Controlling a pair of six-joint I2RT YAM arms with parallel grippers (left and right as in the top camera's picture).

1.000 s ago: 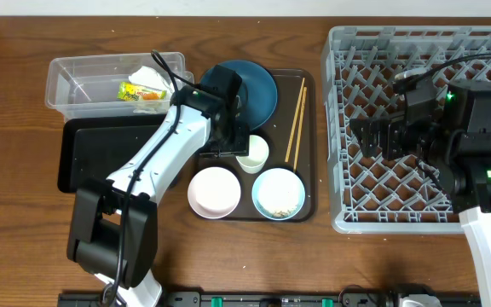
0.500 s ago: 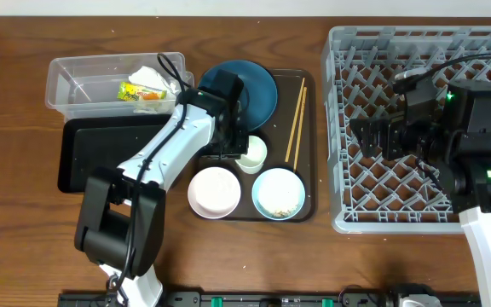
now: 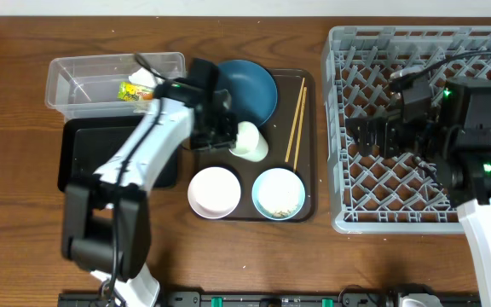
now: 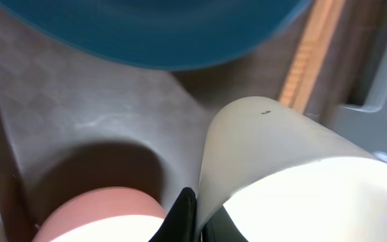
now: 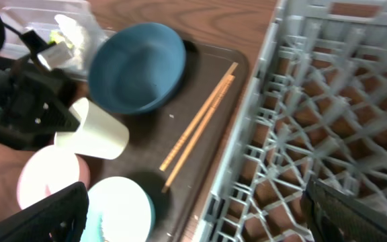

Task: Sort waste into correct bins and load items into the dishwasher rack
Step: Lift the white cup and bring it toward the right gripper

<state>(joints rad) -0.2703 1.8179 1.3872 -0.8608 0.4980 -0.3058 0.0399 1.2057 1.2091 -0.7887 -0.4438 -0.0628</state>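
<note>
Left gripper (image 3: 235, 136) is clamped on the small white cup (image 3: 252, 141). On my left wrist feed one dark finger (image 4: 183, 215) presses against the cup wall right at the rim. The cup is tipped well over on its side, mouth toward the gripper and base pointing toward the chopsticks (image 3: 295, 119). I cannot tell whether its lower edge touches the brown serving tray (image 3: 307, 170) beneath it. It sits over the middle of that tray, just below the dark blue plate (image 3: 254, 85) and above the gap between the two bowls. The right gripper (image 3: 358, 137) hangs over the left part of the rack (image 3: 424, 47) with its jaws spread wide and nothing between them. On the right wrist feed I see its fingers at the two bottom corners. On the serving tray, the white bowl (image 3: 211, 191) is at the front left and the pale blue bowl (image 3: 278, 189) is beside it, with a few small grains (image 3: 278, 207) on its floor. The chopsticks lie side by side along the tray's right edge. Left of the tray on the table (image 3: 24, 222), the clear tub (image 3: 79, 77) holds the wrapper (image 3: 135, 92) and the tissue (image 3: 146, 77) at its right end. The black tray (image 3: 79, 162) lies just in front of the tub, with my left arm crossing over its right half.
</note>
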